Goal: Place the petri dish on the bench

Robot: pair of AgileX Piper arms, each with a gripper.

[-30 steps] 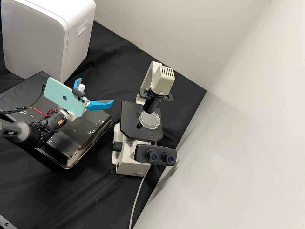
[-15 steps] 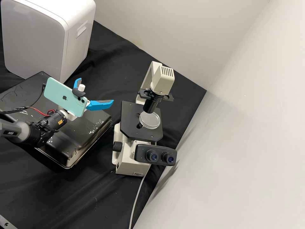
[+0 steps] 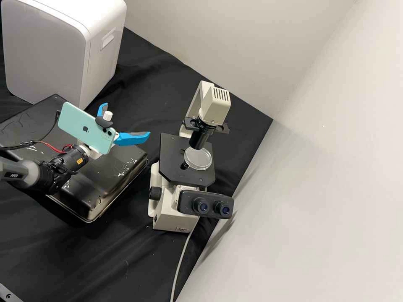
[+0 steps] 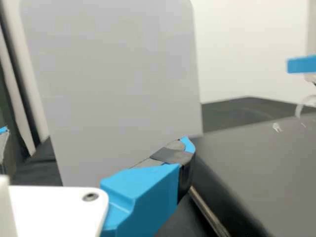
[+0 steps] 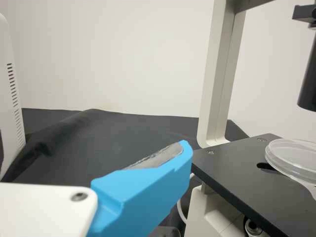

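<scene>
Two blue fingers of the right gripper (image 3: 127,119) stand wide apart, well clear of the petri dish (image 3: 197,158) lying on the microscope stage (image 3: 171,147) beneath the condenser (image 3: 200,136); likely hazard: a high approach striking the condenser, or a shallow pinch skidding the dish off the stage.

laboratory, microscope (image 3: 189,176), black bench (image 3: 105,251)

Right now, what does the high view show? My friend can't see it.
A clear petri dish sits on the black stage of a microscope on a black bench. Beside it, the right gripper hangs open over a black case, apart from the dish. A white box stands behind.
</scene>
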